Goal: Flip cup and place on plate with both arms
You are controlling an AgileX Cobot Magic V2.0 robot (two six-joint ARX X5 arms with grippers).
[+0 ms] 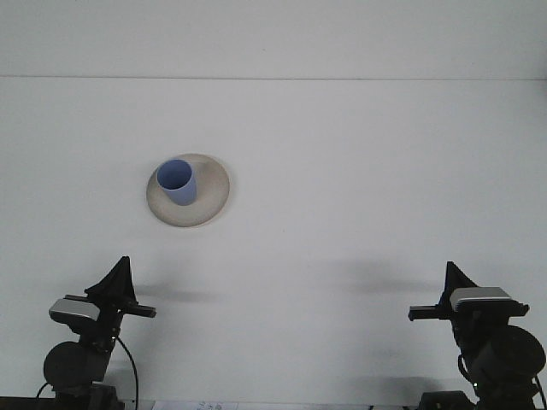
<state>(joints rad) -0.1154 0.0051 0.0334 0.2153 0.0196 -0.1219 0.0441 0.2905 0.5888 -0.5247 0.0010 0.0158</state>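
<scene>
A blue cup (178,181) stands upright, mouth up, on the beige plate (209,196) left of the table's middle. My left gripper (118,275) rests near the front left edge, far below the plate and holding nothing. My right gripper (452,277) rests near the front right edge, well away from the cup. Both point away from the camera.
The white table (359,188) stretches to a back edge near the top of the front view. Both wrists with their grey wrist cameras sit at the bottom corners.
</scene>
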